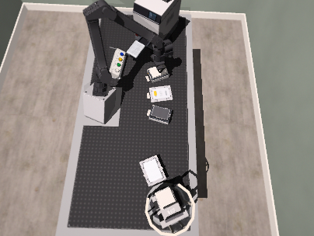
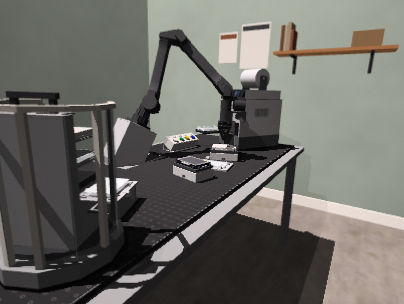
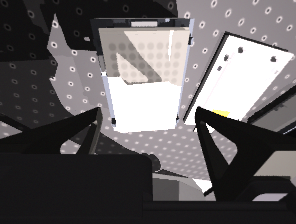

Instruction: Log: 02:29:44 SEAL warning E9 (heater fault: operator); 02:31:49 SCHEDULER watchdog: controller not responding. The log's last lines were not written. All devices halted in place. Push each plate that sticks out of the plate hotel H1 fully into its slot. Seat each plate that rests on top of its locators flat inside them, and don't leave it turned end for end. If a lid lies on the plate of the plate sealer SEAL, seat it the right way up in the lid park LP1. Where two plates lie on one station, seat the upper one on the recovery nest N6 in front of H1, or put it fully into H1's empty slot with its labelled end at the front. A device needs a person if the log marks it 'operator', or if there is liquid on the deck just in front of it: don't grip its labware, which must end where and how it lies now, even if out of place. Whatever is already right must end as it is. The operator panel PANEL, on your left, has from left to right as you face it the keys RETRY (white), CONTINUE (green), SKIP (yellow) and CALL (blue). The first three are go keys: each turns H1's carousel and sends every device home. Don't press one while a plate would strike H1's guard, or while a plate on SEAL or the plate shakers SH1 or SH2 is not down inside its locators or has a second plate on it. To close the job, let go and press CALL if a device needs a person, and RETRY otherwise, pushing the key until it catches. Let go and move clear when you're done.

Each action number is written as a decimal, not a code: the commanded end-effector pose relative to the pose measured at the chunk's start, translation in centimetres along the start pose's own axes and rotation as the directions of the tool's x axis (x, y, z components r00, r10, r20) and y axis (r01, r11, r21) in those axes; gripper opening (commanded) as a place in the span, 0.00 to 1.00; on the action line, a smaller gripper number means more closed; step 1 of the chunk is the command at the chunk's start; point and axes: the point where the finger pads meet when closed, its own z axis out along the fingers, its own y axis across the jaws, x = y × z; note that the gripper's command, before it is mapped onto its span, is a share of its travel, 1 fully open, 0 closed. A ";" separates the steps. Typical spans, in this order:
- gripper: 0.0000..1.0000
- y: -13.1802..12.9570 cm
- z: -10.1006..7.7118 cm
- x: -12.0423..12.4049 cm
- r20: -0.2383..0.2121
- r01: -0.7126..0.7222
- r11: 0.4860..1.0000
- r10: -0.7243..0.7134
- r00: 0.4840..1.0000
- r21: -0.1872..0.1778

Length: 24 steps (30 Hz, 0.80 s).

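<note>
Your jaws stand wide apart with nothing between them, hanging above the plate that sits on the station nearest the sealer SEAL, toward the far edge of the tabletop. From the wrist camera you look straight down on that plate: a pale rectangle in a thin dark frame, part shaded, with the two dark fingers framing its near end. You may be seeing a lid rather than a bare plate there; the wrist view is too washed out to say. Just beside it, one step back along the row, lies a white plate with a yellow patch, and next in the row a dark plate. The operator panel PANEL with its coloured keys sits near the left edge, beside the arm's pedestal, and a pale ribbed piece lies between the panel and the sealer. Well apart, toward the near right corner, you have a white plate on the recovery nest N6, and in front of it the plate hotel H1 inside its round guard.
</note>
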 end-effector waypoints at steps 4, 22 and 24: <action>1.00 -0.1 -2.5 -2.4 0.067 0.009 1.000 -0.009 0.998 -0.002; 1.00 -0.4 -5.7 -2.6 0.068 0.011 1.000 -0.011 0.998 -0.001; 1.00 -0.5 -6.2 -2.6 0.068 0.012 1.000 -0.012 0.998 -0.001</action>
